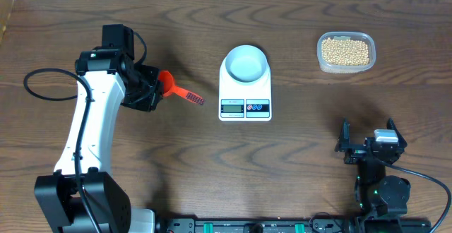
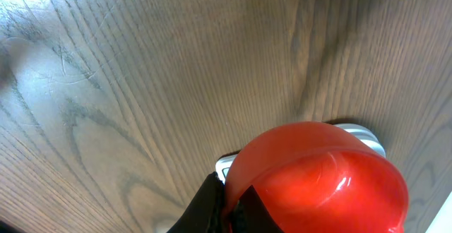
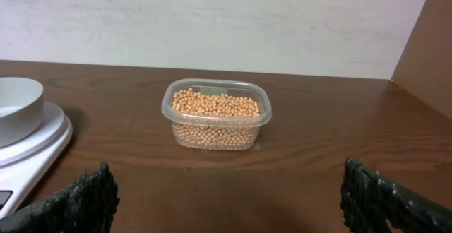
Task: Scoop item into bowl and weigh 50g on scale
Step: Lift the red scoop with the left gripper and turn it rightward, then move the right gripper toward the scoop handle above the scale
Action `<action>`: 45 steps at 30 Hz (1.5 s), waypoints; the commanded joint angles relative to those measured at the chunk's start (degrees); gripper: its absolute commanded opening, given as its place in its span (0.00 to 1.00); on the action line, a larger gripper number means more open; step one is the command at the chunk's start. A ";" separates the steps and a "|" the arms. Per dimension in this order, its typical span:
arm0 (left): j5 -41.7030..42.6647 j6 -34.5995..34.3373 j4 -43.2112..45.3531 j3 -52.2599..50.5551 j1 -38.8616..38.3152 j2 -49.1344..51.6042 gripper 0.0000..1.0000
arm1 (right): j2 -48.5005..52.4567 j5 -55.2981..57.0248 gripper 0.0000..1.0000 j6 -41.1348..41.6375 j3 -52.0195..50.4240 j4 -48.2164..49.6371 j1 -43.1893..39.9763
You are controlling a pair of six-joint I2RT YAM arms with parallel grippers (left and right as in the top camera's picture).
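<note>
The left end effector point(image 1: 156, 86) is clamped narrow on a red scoop point(image 1: 167, 82), whose handle points toward the scale point(image 1: 245, 92) at the middle of the desk point(image 1: 296, 162). The white bowl point(image 1: 245, 62) sits on the scale's platform. On the scale's front edge are a grey display point(image 1: 232, 106) and two round buttons point(image 1: 257, 106), and any print there is too small to read. The beans point(image 1: 345, 51) fill a clear plastic tub point(image 1: 321, 62) well to the right of the scale, and the right end effector point(image 1: 369, 138) stands spread wide and holds nothing, near the desk's front edge and facing that tub.
</note>
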 commanded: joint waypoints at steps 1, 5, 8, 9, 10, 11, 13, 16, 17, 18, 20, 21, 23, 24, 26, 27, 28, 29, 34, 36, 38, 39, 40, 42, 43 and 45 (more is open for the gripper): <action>0.68 -0.42 -0.44 0.15 0.07 -0.92 0.07 | -0.09 -0.15 0.99 -0.48 -0.04 -0.20 -0.28; 0.66 -0.39 -1.33 0.15 0.09 -0.92 0.07 | -0.09 -0.37 0.99 0.76 -0.04 0.26 -0.28; 0.68 -0.44 -1.44 0.15 0.09 -0.92 0.07 | -0.09 -1.99 0.99 7.80 0.09 2.91 -0.28; 0.66 -0.44 -1.42 0.15 0.09 -0.92 0.07 | -0.09 -3.69 0.99 8.20 0.39 3.19 -0.28; 0.66 -0.44 -1.44 0.15 0.09 -0.92 0.07 | -0.09 -5.53 0.99 8.13 1.03 3.06 -0.28; 0.66 -0.44 -1.44 0.15 0.09 -0.92 0.07 | -0.09 -6.62 0.99 8.15 1.75 2.60 -0.28; 0.66 -0.44 -1.44 0.15 0.09 -0.92 0.07 | -0.02 -7.74 0.99 8.35 3.87 0.98 -0.28; 0.68 -0.44 -1.46 0.15 0.09 -0.92 0.07 | 0.72 -7.87 0.99 8.33 8.28 -4.09 -0.28; 0.68 -0.44 -1.44 0.15 0.09 -0.92 0.07 | 1.31 -7.89 0.99 8.33 10.29 -6.45 -0.28; 0.68 -0.44 -1.44 0.15 0.09 -0.92 0.07 | 2.03 -7.93 0.99 8.35 12.09 -8.55 -0.28; 0.68 -0.44 -1.44 0.15 0.09 -0.92 0.07 | 4.44 -9.44 0.99 8.33 16.20 -12.92 -0.28; 0.66 -0.46 -1.44 0.15 0.09 -0.92 0.07 | 5.75 -10.54 0.99 8.35 17.84 -14.34 -0.28; 0.66 -0.46 -1.44 0.15 0.09 -0.92 0.07 | 9.25 -12.96 0.99 8.92 21.20 -16.70 -0.28; 0.66 -0.46 -1.44 0.15 0.09 -0.92 0.07 | 11.47 -14.45 0.99 9.55 22.99 -17.66 -0.28; 0.66 -0.66 -1.44 0.15 0.09 -0.92 0.07 | 16.22 -17.68 0.99 10.91 26.56 -19.17 -0.28; 0.68 -0.66 -1.44 0.15 0.09 -0.92 0.07 | 18.88 -19.41 0.99 11.72 28.39 -19.71 -0.28; 0.68 -0.66 -1.44 0.15 0.09 -0.92 0.07 | 21.09 -21.03 0.99 12.26 29.83 -19.96 -0.28; 0.68 -0.66 -1.44 0.15 0.09 -0.92 0.07 | 24.04 -23.23 0.99 12.81 31.63 -20.06 -0.28; 0.68 -0.68 -1.44 0.15 0.09 -0.92 0.07 | 38.34 -37.18 0.99 17.20 39.78 -20.06 -0.28; 0.68 -0.90 -1.44 0.15 0.09 -0.92 0.07 | 43.78 -43.54 0.99 19.65 42.53 -20.00 -0.28; 0.68 -0.90 -1.44 0.15 0.09 -0.92 0.07 | 49.13 -49.16 0.99 21.55 44.72 -18.93 -0.28; 0.68 -0.90 -1.44 0.15 0.09 -0.92 0.08 | 51.49 -51.39 0.99 23.02 45.35 -17.55 -0.28; 0.68 -0.92 -1.42 0.15 0.09 -0.92 0.07 | 53.44 -52.94 0.99 24.26 45.55 -16.35 -0.28; 0.68 -1.09 -1.44 0.15 0.09 -0.92 0.07 | 58.38 -54.62 0.99 30.18 45.57 -11.82 -0.22; 0.68 -1.09 -1.44 0.15 0.09 -0.92 0.07 | 59.93 -54.60 0.99 33.03 45.57 -10.60 -0.22; 0.68 -1.09 -1.44 0.15 0.09 -0.92 0.07 | 62.42 -55.43 0.99 39.45 45.57 -9.01 -0.22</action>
